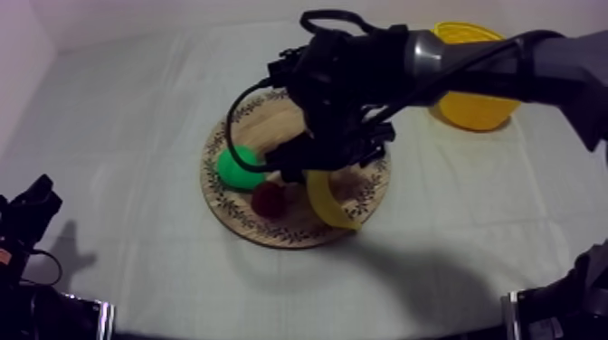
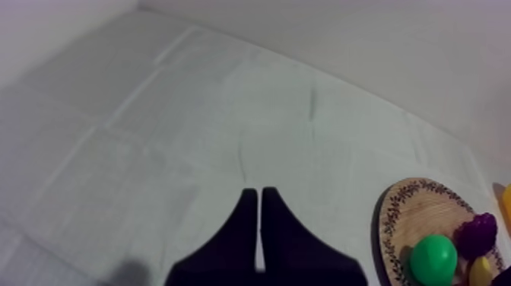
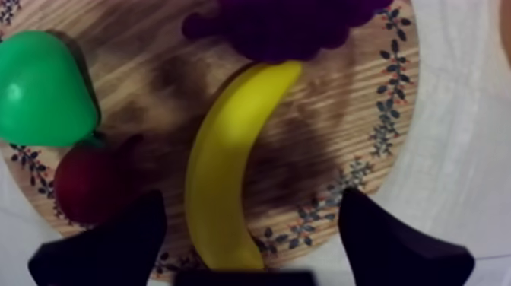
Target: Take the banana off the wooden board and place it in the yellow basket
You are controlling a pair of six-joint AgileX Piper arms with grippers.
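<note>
My left gripper [image 1: 34, 206] sits low at 8 o'clock of the worktop [image 1: 136, 108], well apart from the fruit; in the left wrist view its fingers [image 2: 247, 228] are pressed together in a narrow wedge over bare cloth. The round wooden board [image 1: 237, 220] lies mid-worktop. On it the pear [image 1: 237, 169] is at 9 o'clock, the small red fruit [image 1: 269, 199] at 7 o'clock just beside the pear, and the banana [image 1: 327, 201] at 5 o'clock, its lower end reaching over the patterned rim. My right gripper [image 1: 327, 161] hangs over the board's middle. In the right wrist view its fingers [image 3: 114, 243] are spread wide, one at each side of the banana [image 3: 228, 167], neither touching it; the bunch of grapes [image 3: 289, 23] lies at the banana's far tip. The yellow basket [image 1: 475, 108] stands at 2 o'clock from the board.
</note>
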